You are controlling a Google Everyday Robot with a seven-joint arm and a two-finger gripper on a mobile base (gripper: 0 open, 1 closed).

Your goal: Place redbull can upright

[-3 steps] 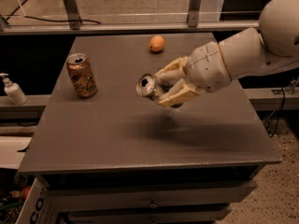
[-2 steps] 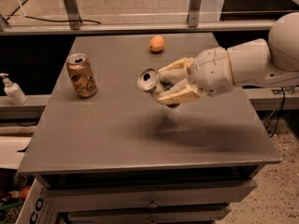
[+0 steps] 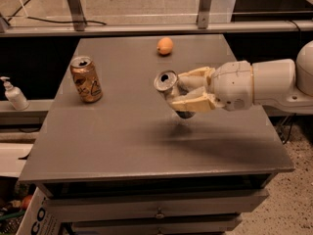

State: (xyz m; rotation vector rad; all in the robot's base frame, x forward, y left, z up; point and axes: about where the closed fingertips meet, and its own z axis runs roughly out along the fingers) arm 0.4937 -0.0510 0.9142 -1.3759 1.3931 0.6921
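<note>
The redbull can (image 3: 168, 84) is a slim silver can, held tilted with its open top facing up and left, above the middle of the grey table (image 3: 117, 136). My gripper (image 3: 188, 89) reaches in from the right and is shut on the can's body, one cream finger (image 3: 195, 76) above it and one (image 3: 193, 104) below. The can's lower end shows dark under the fingers. It hangs clear of the tabletop, with a shadow under it.
A wider gold-bronze can (image 3: 86, 79) stands upright at the table's left. An orange (image 3: 165, 46) lies near the far edge. A white pump bottle (image 3: 13, 94) stands on a ledge left of the table. Drawers sit below the table's front edge.
My arm has drawn back a little to the right and the can has tipped more towards upright, still held above the table.
</note>
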